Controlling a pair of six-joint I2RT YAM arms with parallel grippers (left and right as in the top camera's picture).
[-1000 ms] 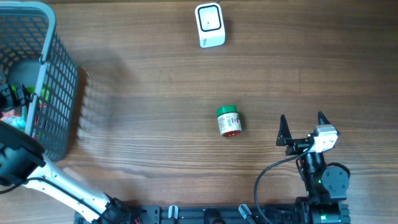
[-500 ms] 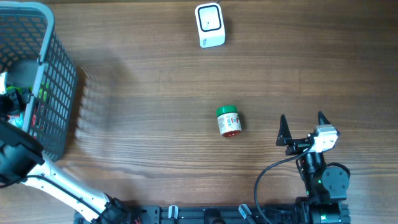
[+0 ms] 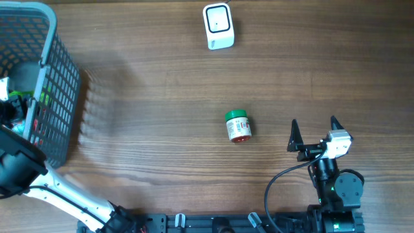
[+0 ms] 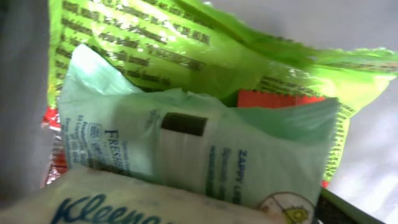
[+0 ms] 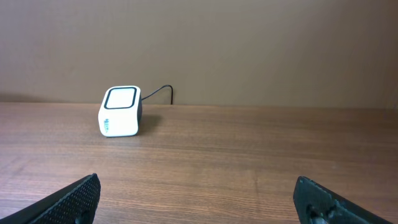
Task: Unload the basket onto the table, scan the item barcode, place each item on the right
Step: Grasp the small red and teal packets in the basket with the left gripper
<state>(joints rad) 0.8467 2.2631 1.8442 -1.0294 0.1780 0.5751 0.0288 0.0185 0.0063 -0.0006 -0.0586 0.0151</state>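
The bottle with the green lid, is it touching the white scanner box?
Apart. The overhead view shows a wide stretch of bare table between the bottle and the scanner.

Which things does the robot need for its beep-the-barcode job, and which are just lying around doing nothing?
For the job:
- white scanner
- basket of packets to scan, such as the pale green packet

Just lying about:
- green-lidded jar, on its side with nothing touching it, though it may be an item too
- right hand, open and holding nothing
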